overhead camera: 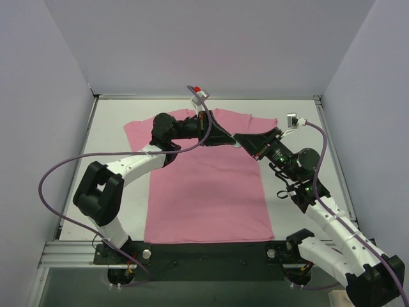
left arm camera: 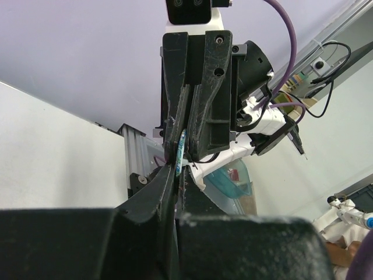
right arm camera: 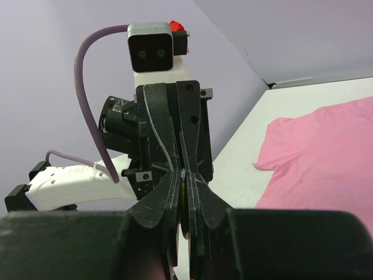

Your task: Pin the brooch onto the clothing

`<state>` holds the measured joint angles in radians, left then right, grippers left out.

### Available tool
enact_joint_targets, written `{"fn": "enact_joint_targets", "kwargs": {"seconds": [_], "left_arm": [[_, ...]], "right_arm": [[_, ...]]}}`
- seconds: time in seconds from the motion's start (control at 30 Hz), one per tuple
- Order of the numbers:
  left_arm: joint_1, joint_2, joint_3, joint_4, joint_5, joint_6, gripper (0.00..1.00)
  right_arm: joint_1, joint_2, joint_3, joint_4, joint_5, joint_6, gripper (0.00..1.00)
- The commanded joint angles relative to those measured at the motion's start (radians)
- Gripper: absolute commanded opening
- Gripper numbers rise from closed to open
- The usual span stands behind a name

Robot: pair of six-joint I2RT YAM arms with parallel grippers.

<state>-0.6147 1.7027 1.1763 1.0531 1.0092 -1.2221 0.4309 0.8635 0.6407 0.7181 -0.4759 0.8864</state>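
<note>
The pink T-shirt, the clothing (overhead camera: 204,192), lies flat on the white table and also shows at the right of the right wrist view (right arm camera: 326,151). My two grippers meet tip to tip above its upper part, just below the neckline. The left gripper (overhead camera: 229,137) comes in from the left and the right gripper (overhead camera: 246,142) from the right. Both are shut on the brooch (left arm camera: 180,153), a thin greenish disc seen edge-on between the left jaws (left arm camera: 178,168). In the right wrist view the brooch (right arm camera: 183,178) sits between the right jaws (right arm camera: 183,172). From the top camera the brooch is partly hidden by the fingers.
Bare white table (overhead camera: 108,128) surrounds the shirt, with lilac walls on three sides. An aluminium rail (overhead camera: 70,252) runs along the near edge by the arm bases. Purple cables (overhead camera: 64,166) loop beside the left arm.
</note>
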Motion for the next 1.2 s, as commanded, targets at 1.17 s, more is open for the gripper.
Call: {"fn": "enact_joint_targets", "kwargs": {"seconds": [1.17], "left_arm": [[-0.003, -0.087, 0.02, -0.119, 0.019, 0.17, 0.36]], "right_arm": [[-0.026, -0.044, -0.012, 0.07, 0.019, 0.005, 0.0]]}}
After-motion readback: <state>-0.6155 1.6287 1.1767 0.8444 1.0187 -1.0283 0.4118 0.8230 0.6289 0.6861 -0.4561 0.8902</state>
